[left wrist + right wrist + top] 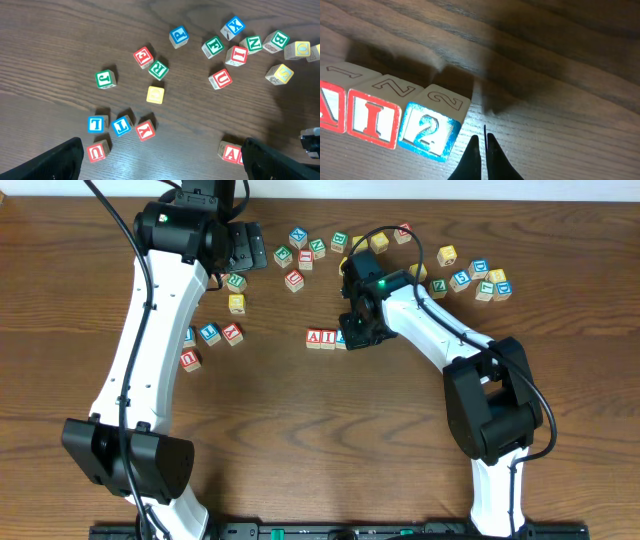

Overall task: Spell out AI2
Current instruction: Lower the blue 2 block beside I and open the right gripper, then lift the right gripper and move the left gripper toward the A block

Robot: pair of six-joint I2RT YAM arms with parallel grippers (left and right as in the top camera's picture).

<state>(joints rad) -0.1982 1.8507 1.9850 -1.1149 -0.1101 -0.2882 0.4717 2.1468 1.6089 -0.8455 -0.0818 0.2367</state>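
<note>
Right gripper (pixel 482 139): pinched together, empty, low beside 2 cube (pixel 427 131).
Left gripper (pixel 161 150): spread wide, empty.
Row: wooden A cube (pixel 327 107), I cube (pixel 372 120), 2 cube touching.

Near the middle of the dark wooden worktop (pixel 300 440), the small wooden cube with a blue "2" (pixel 341 337) is partly covered in the overhead view by the right gripper (pixel 352 331). The right wrist view's left edge cuts off the wooden cube with a red-framed "A" (pixel 327 107). In the left wrist view the "I" cube beside the "A" cube sits mostly behind a dark finger (pixel 270 160) of the left gripper (pixel 161 155), whose fingers the bottom edge crops. Toward the worktop's left edge, a blue-lettered wooden cube (pixel 188 336) lies half under the white left arm (pixel 150 330), its letter unreadable.
</note>
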